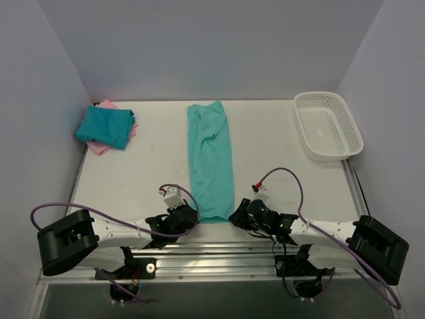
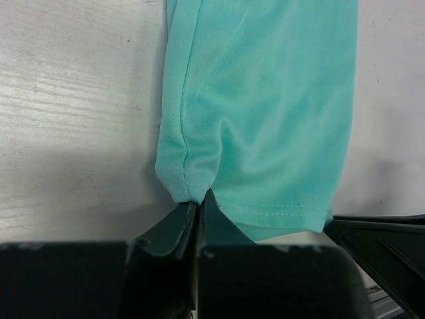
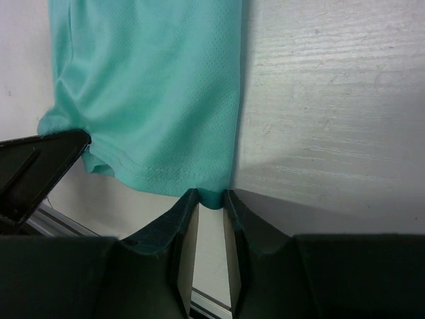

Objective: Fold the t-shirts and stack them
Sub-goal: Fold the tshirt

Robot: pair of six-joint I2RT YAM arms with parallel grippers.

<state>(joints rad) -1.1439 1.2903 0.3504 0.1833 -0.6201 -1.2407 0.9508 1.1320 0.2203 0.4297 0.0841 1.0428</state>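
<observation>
The light teal-green t-shirt (image 1: 211, 159) lies folded into a long narrow strip down the middle of the table. My left gripper (image 1: 189, 214) is shut on its near left corner (image 2: 182, 189), the jaws pressed together on the hem. My right gripper (image 1: 236, 216) is at the near right corner (image 3: 212, 198); its jaws stand a little apart with the corner's tip between the fingertips. The darker teal-blue t-shirt (image 1: 105, 126) lies folded on the pink t-shirt (image 1: 99, 147) at the far left.
A white mesh basket (image 1: 329, 125) stands at the far right of the table. The metal rail (image 1: 219, 249) runs along the near edge just behind both grippers. Walls close in the left, back and right sides.
</observation>
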